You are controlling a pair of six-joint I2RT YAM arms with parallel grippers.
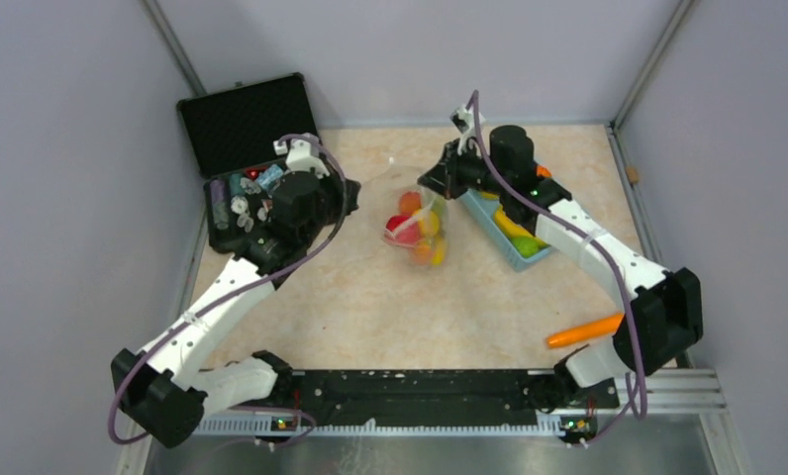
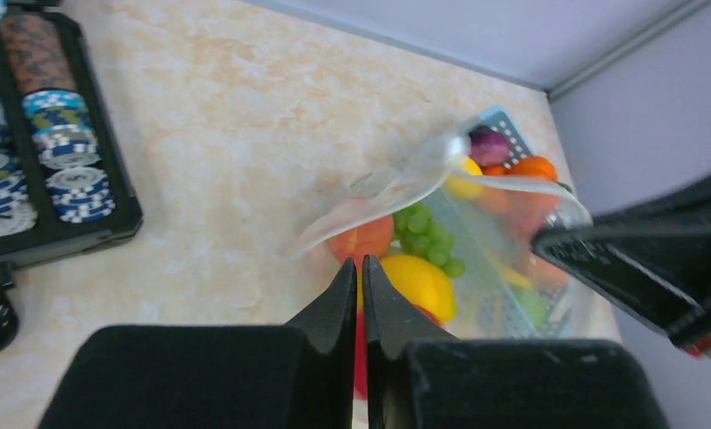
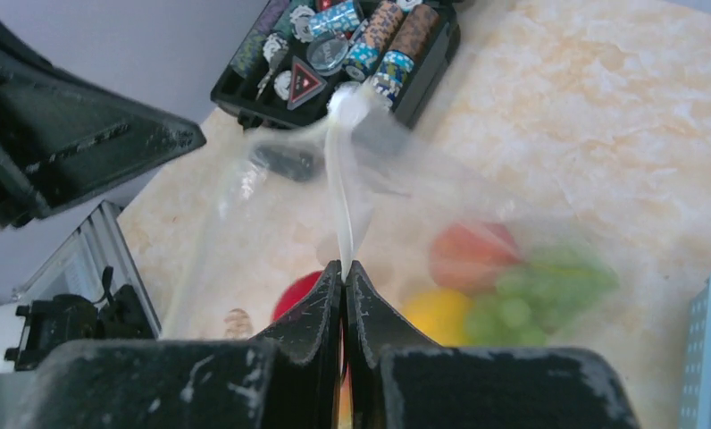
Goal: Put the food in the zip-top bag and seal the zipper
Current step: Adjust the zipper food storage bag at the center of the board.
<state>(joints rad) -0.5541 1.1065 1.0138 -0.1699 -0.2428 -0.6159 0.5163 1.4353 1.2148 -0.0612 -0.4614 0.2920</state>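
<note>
Sitting at the far left, the open black case point(image 1: 246, 124) holds poker chips point(image 2: 71, 183). Beside it the left gripper point(image 2: 358, 264) has its fingers pressed together at the clear wall of the zip-top bag point(image 1: 398, 193) — whether any film is pinched there, I cannot tell. The bag is mid-table between the two grippers, with food point(image 1: 420, 236) inside: a lemon point(image 2: 419, 281), grapes point(image 2: 428, 237), red and orange pieces. The right gripper point(image 3: 344, 265) is clamped on the zipper point(image 3: 338, 188), whose white strip runs straight into its tips. Further right, the light-blue basket point(image 1: 491, 237) holds a banana point(image 1: 509, 223) — and a carrot point(image 1: 585, 332) lies on the table point(image 1: 390, 317) by the right arm point(image 1: 657, 307).
</note>
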